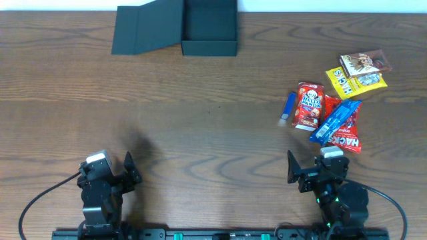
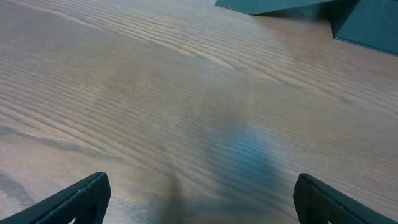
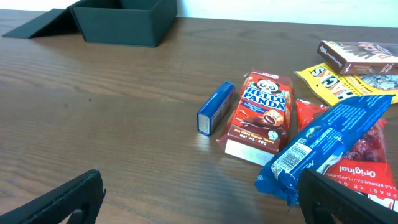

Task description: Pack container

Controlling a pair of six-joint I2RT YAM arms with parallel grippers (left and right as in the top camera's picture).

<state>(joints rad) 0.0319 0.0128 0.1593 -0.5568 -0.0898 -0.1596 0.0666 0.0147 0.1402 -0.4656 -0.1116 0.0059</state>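
Note:
The dark teal-black container (image 1: 209,45) stands open at the table's far edge, its flap lid (image 1: 147,27) folded out to the left; it also shows in the right wrist view (image 3: 124,25) and the left wrist view (image 2: 367,25). Snack packets lie at the right: a red Hello Panda box (image 1: 309,105), a small blue box (image 1: 289,108), a long blue packet (image 1: 335,121) on a red packet (image 1: 347,137), a yellow packet (image 1: 355,81) and a brown box (image 1: 363,63). My left gripper (image 1: 115,175) is open and empty near the front left. My right gripper (image 1: 319,175) is open and empty just below the snacks.
The wooden table (image 1: 200,113) spans the view. A white wall edge runs behind the container. The arm bases and cables sit along the front edge.

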